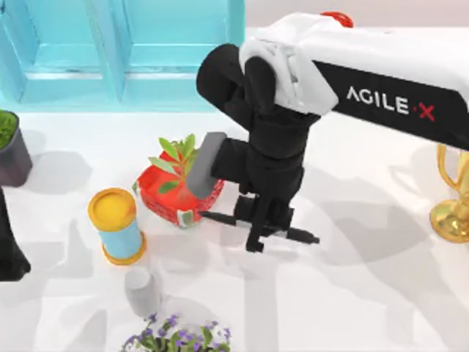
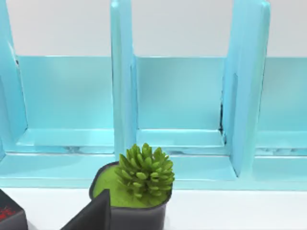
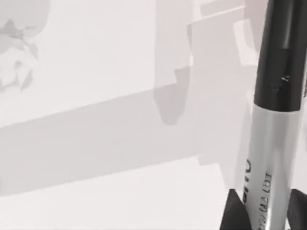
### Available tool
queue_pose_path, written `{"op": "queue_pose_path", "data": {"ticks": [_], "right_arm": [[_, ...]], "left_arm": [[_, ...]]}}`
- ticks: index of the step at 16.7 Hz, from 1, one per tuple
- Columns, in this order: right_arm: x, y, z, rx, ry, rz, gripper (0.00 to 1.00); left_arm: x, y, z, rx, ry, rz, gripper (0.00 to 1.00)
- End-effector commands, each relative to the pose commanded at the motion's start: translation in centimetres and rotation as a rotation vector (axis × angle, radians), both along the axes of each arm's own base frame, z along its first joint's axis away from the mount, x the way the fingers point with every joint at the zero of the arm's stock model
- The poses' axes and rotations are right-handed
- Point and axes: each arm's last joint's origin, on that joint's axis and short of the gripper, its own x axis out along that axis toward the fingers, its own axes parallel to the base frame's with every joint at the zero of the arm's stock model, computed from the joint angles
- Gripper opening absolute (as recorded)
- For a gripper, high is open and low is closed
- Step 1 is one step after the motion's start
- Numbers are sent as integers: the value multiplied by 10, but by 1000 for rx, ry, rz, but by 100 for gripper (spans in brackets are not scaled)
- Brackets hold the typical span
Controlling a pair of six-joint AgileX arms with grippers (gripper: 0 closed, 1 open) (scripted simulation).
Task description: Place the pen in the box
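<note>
The pen (image 1: 300, 235) lies level across my right gripper (image 1: 261, 230), which is shut on its middle just right of the red planter. In the right wrist view the pen (image 3: 274, 120) shows a grey printed barrel and a black end, with a dark fingertip (image 3: 235, 213) at each side and the table's shadows well below it. The box (image 1: 132, 51) is a turquoise open-topped case with dividers at the back left. In the left wrist view the box (image 2: 177, 96) stands close, behind a succulent pot. My left arm (image 1: 9, 246) is parked at the table's left edge.
A red planter (image 1: 176, 196) with a leafy plant stands centre-left. Beside it are a yellow-topped blue can (image 1: 117, 224) and a grey cup (image 1: 141, 290). Purple flowers (image 1: 179, 339) sit at the front, a gold trophy (image 1: 454, 209) at the right, and a dark succulent pot (image 1: 11, 150) at the left.
</note>
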Motion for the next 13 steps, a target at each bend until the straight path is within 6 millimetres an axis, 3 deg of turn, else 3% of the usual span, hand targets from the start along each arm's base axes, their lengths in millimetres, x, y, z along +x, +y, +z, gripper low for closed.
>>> {"op": "queue_pose_path", "data": {"ticks": [3, 9, 11, 13], "right_arm": [[-2, -2, 28, 5, -9, -2, 0], [0, -5, 35, 10, -24, -21, 0], [10, -23, 60, 33, -91, -121, 0], [22, -56, 95, 64, -185, -297, 0]], "left_arm": [[0, 0, 0, 0, 0, 0, 100], [0, 0, 0, 0, 0, 0, 100], [0, 0, 0, 0, 0, 0, 100], [0, 0, 0, 0, 0, 0, 100]]}}
